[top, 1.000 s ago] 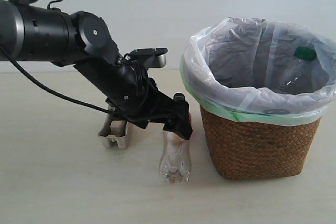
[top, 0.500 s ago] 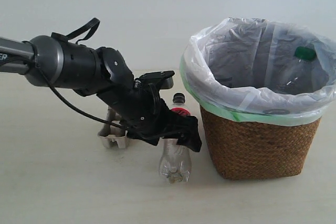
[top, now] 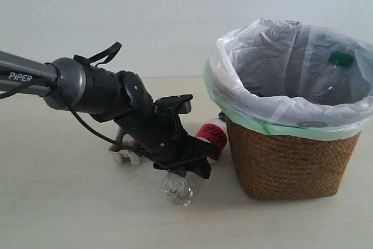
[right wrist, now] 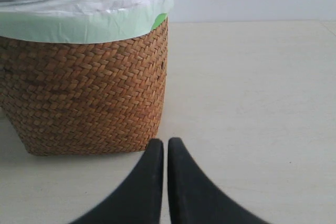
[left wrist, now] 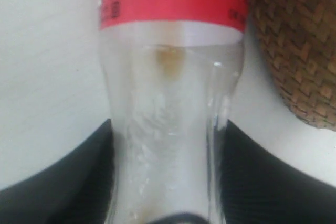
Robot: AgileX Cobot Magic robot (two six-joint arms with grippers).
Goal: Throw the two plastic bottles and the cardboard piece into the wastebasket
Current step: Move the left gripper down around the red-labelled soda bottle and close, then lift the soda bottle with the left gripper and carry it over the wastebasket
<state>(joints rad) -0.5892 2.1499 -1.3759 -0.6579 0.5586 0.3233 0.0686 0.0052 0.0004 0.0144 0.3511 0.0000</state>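
The clear bottle with the red label lies tilted beside the wastebasket, its base towards the camera. My left gripper is shut on its waist. In the left wrist view the black fingers press both sides of the bottle. The green-capped bottle stands inside the white liner bag. The grey-beige cardboard tray sits on the table behind the left arm, mostly hidden. My right gripper is shut and empty, high over the table, off to the side and back from the basket.
The left arm stretches in low from the left edge of the exterior view. A pale wall rises behind the table. The bag's green rim folds over the basket's top.
The left arm dropped and its gripper closed on the red-label bottle. The bottle's base swung left and its neck moved in against the basket.
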